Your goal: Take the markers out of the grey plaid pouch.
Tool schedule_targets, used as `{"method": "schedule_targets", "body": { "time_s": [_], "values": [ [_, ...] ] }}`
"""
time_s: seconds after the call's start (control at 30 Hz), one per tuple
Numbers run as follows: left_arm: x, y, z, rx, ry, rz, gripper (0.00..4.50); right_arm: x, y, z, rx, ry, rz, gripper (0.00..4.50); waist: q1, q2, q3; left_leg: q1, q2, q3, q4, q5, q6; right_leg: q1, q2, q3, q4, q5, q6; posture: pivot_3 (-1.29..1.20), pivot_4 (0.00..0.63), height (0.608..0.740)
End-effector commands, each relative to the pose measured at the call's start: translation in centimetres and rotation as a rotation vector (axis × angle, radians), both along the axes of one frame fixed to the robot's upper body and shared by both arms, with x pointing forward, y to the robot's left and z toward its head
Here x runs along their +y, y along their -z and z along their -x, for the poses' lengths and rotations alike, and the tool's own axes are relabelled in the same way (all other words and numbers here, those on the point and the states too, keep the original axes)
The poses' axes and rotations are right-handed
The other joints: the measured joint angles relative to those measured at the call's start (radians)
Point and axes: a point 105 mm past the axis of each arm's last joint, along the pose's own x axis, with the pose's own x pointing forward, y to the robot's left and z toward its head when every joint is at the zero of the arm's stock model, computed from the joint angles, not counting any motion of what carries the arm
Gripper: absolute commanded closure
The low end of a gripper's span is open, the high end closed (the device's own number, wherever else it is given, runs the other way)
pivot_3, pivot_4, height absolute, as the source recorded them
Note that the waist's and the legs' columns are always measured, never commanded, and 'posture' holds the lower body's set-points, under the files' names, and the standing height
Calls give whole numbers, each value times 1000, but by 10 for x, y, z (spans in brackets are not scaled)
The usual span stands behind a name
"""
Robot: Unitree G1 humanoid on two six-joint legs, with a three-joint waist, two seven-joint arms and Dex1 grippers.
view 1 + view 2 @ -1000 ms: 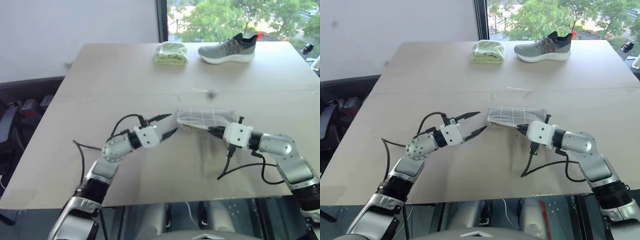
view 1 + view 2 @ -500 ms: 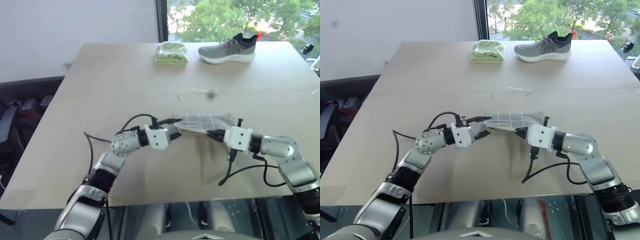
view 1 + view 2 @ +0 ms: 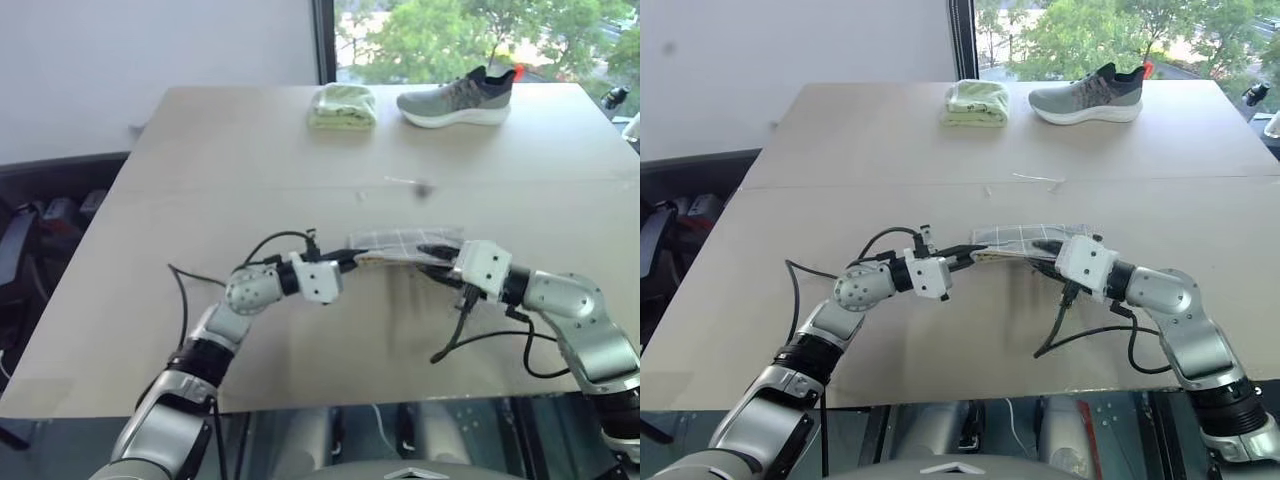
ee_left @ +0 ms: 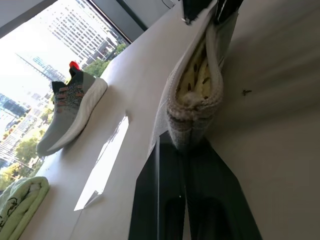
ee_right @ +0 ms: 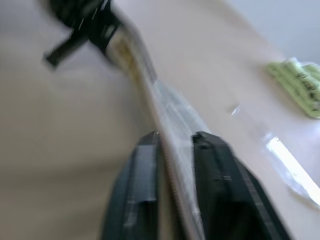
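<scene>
Stretching crosswise between the two arms, the grey plaid pouch [image 3: 1025, 240] hangs just above the bench [image 3: 940, 330], long axis running left to right. The left pincer [image 4: 189, 145] is clamped together on the pouch's open end, yellowish lining showing. The right pincer [image 5: 175, 142] straddles the other end, fingers somewhat apart; whether they grip, I cannot tell. Beyond lie a green cloth [image 3: 975, 102] and a shoe [image 3: 1085, 95].

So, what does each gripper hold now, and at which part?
The left gripper is shut on the open end of the grey plaid pouch. The right gripper has its fingers either side of the pouch's other end; whether they still grip cannot be told.
</scene>
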Motion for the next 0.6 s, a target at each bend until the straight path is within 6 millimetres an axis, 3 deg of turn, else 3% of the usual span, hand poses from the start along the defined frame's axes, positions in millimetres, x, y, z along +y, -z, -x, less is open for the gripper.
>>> {"method": "schedule_targets", "body": {
  "time_s": [0.03,0.17,0.2,0.37,0.47,0.6],
  "values": [
    [-2,-7,1,-27,-2,26,4500,5,-25,13,37,-50,-150,1713,0,0,0,0,0,0,0,0,0,0,0,0,0,0,0,0,150,740],
    [-2,-7,-2,-10,-25,51,4500,13,-29,27,149,-119,-229,1713,1,0,0,0,0,0,0,-1,2,0,-1,0,0,0,0,0,150,740],
    [-3,-8,-2,-10,-24,52,4500,16,-30,28,164,-129,-237,2335,0,0,0,0,0,0,0,-1,2,0,-1,0,0,0,0,0,150,740],
    [-10,-12,-1,-18,-13,66,4500,36,-7,31,240,-167,-190,4396,0,0,0,0,0,0,0,-2,3,0,-1,0,0,0,0,0,150,740],
    [-12,-15,-1,-25,-11,71,4500,47,7,24,267,-160,-190,4396,0,-1,-1,0,0,0,0,-2,3,0,-1,0,0,0,0,0,150,740],
    [-14,-16,1,-29,-11,73,4500,55,9,12,248,-140,-215,4396,-1,-1,-1,0,0,0,1,-1,2,0,0,0,0,0,0,0,150,740]
  ]
}}
